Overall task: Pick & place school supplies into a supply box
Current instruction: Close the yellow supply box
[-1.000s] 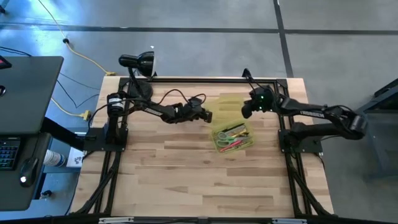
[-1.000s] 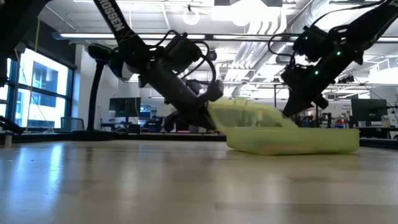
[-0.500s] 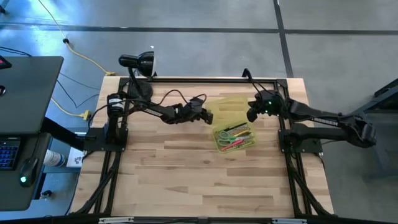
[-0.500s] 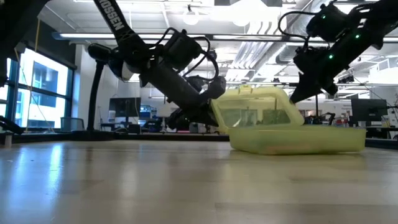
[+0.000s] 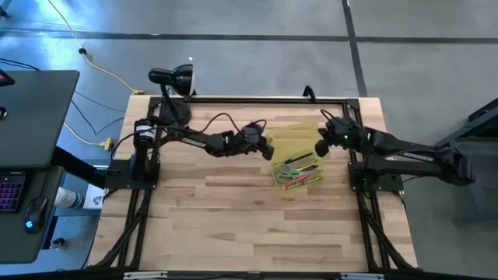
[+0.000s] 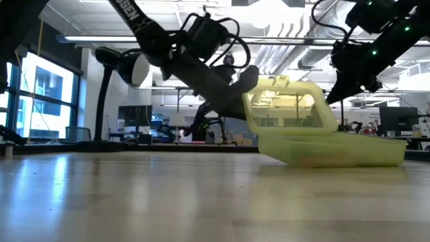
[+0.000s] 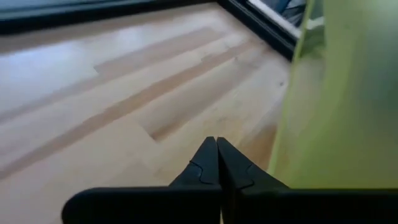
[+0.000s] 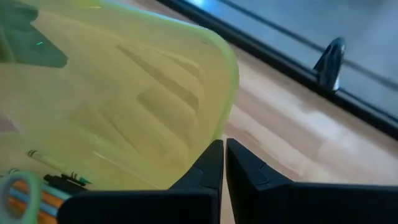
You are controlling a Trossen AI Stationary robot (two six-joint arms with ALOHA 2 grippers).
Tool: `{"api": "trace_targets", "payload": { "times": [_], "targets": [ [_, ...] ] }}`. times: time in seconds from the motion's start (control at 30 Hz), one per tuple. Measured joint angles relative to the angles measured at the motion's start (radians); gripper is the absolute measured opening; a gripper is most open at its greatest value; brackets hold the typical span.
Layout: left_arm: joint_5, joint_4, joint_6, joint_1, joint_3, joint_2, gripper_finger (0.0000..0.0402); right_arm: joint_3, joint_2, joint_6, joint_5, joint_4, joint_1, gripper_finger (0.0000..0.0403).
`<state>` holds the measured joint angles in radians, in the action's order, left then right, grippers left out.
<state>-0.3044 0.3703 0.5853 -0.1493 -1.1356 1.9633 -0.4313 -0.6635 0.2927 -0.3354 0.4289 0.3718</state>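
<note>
Yellow-green supply box [image 5: 299,173] lid raised between closed left hand [image 5: 268,151], closed right hand [image 5: 319,147].

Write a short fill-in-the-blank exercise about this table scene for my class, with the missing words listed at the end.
1. The lid of the supply box is raised, so the box is ____.
2. The fingers of the left gripper are ____.
3. Inside the box lie scissors with ____ handles.
4. At the table's far left corner stands a black desk ____.

Missing words: open; shut; green; lamp
</note>
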Motion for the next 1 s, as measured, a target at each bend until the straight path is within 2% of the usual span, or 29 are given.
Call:
{"api": "trace_targets", "payload": {
  "times": [0.13, 0.3, 0.7, 1.0],
  "targets": [
    [-0.037, -0.123, -0.038, 0.0, -0.059, 0.0, 0.0027, 0.0, 0.033, -0.004, -0.071, 0.029, -0.042, 0.0],
    [-0.082, -0.29, -0.063, 0.0, -0.123, 0.0, 0.0019, -0.002, 0.036, 0.011, -0.099, 0.089, -0.077, 0.0],
    [-0.18, -0.327, -0.186, 0.074, -0.201, -0.002, 0.0019, 0.022, 0.037, 0.028, -0.219, 0.11, -0.205, 0.0],
    [-0.203, -0.328, -0.241, 0.108, -0.233, -0.002, 0.0024, 0.022, 0.037, 0.189, -0.275, 0.12, -0.315, 0.0]
  ]
}}
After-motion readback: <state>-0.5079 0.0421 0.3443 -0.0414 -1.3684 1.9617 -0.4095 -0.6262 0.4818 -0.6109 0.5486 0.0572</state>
